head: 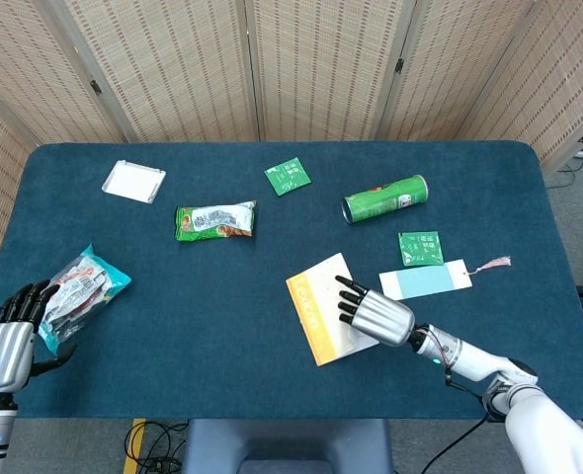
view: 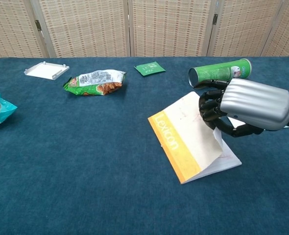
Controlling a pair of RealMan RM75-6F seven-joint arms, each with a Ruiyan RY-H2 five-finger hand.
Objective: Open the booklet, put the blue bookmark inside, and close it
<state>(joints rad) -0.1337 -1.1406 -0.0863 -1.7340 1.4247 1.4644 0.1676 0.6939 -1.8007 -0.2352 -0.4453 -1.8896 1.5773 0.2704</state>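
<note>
The booklet (head: 321,307) (view: 188,138), white with a yellow spine strip, lies slanted on the blue table right of centre. My right hand (head: 376,315) (view: 245,104) grips its right edge, fingers on top of the cover and thumb beneath it. That edge is lifted a little off the inner pages. The blue bookmark (head: 425,281) with a pink tassel lies flat just right of the booklet, behind the hand; the chest view mostly hides it. My left hand (head: 8,341) hovers at the table's near left corner, holding nothing, fingers apart, and shows only in the head view.
A green can (head: 384,198) (view: 218,72) lies on its side behind the booklet. Green tea packets (head: 420,247) (head: 288,176) sit nearby. A green snack bag (head: 215,219), a blue snack bag (head: 79,288) by the left hand, and a white tray (head: 133,181) lie to the left.
</note>
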